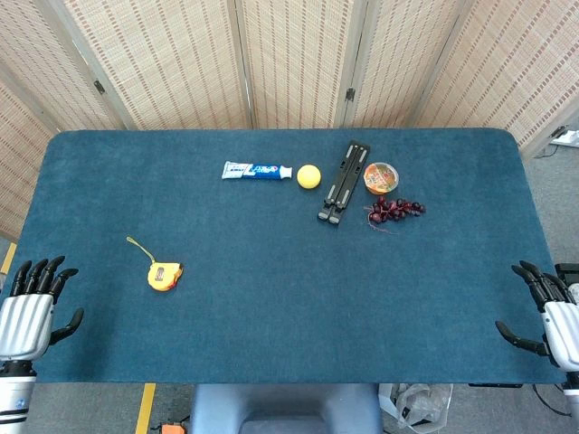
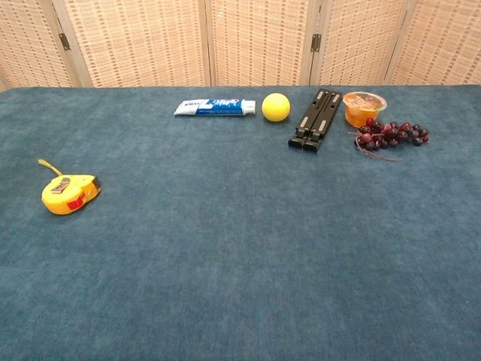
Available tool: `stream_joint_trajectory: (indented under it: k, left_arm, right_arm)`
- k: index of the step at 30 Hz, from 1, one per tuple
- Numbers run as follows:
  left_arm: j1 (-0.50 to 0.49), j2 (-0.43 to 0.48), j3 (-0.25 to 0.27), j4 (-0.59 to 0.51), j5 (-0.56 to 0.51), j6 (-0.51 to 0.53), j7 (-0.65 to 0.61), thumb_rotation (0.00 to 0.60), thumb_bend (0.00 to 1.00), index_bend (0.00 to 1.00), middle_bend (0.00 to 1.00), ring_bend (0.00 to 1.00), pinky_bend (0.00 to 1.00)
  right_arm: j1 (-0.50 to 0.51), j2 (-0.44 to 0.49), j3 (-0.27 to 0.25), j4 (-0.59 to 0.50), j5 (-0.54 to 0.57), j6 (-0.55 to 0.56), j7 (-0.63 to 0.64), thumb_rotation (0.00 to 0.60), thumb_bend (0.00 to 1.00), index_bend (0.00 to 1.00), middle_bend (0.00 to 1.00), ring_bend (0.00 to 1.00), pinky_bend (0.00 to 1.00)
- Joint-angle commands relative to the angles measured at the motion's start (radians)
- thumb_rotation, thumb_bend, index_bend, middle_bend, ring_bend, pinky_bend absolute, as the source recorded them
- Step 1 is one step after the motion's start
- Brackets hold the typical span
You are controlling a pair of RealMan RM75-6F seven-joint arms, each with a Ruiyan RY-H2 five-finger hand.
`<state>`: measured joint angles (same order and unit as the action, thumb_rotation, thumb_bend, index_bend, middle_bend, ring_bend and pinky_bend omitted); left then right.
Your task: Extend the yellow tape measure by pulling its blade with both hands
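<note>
The yellow tape measure (image 1: 164,275) lies on the blue table (image 1: 271,298) toward the left, with a thin yellow strap trailing up and left from it; the chest view shows the tape measure (image 2: 70,193) at its left edge. No blade shows pulled out. My left hand (image 1: 32,304) hovers at the table's near left corner, fingers apart and holding nothing, well left of the tape measure. My right hand (image 1: 547,311) is at the near right corner, fingers apart and holding nothing. Neither hand appears in the chest view.
Along the far side lie a toothpaste tube (image 1: 257,170), a yellow ball (image 1: 308,176), a black folding stand (image 1: 345,181), an orange fruit cup (image 1: 381,176) and a bunch of dark grapes (image 1: 393,210). Woven screens stand behind the table.
</note>
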<state>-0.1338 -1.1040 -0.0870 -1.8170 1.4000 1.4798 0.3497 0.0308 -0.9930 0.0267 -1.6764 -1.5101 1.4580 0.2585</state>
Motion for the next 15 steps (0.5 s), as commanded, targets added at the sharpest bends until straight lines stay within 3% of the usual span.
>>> stream_joint_trajectory:
  k: [1, 8, 15]
  left_arm:
    - [0.0, -0.004, -0.001, -0.002, -0.02, -0.008, 0.011, 0.6, 0.36, 0.24, 0.13, 0.11, 0.0]
    - [0.01, -0.015, -0.004, -0.003, -0.037, 0.011, 0.021, 0.6, 0.36, 0.22, 0.13, 0.11, 0.0]
    - [0.021, -0.017, -0.002, -0.002, -0.042, 0.026, 0.017, 0.6, 0.36, 0.2, 0.13, 0.11, 0.0]
  right_arm:
    - [0.005, 0.0, 0.001, 0.0, -0.005, -0.004, -0.006, 0.6, 0.29, 0.1, 0.09, 0.16, 0.09]
    - [0.006, -0.035, 0.022, 0.033, -0.063, 0.072, 0.0, 0.6, 0.29, 0.1, 0.09, 0.16, 0.09]
    - [0.024, -0.032, 0.02, 0.029, -0.073, 0.049, -0.011, 0.6, 0.29, 0.1, 0.09, 0.15, 0.09]
